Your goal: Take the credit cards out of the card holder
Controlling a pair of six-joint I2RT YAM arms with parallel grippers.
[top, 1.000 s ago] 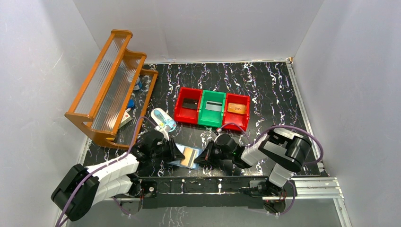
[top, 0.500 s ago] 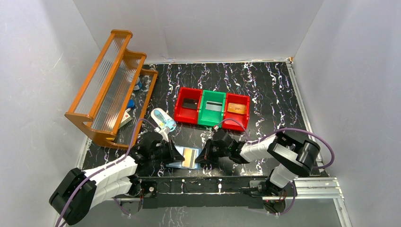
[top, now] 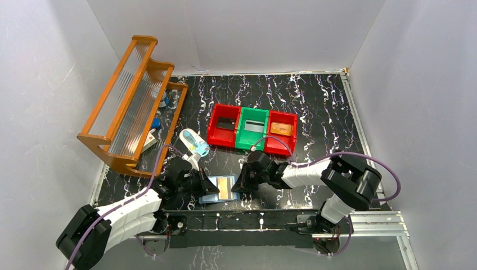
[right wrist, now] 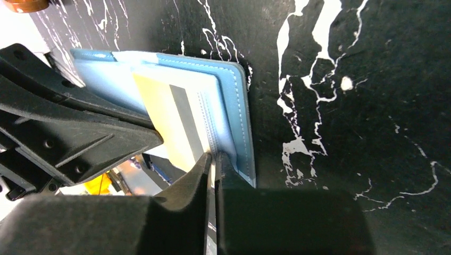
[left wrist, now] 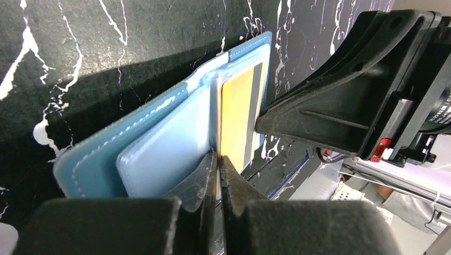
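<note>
While the left claw (left wrist: 218, 157) pinches the wallet (left wrist: 95, 159) edge, the right claw (right wrist: 214, 157) sits fully closed at the orange card (right wrist: 158, 110), grip unclear, so next it needs clamping and sliding out.

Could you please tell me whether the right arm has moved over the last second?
Yes. The right arm has stretched forward and slightly left; its wrist end now sits closer to the green bin than before.
</note>
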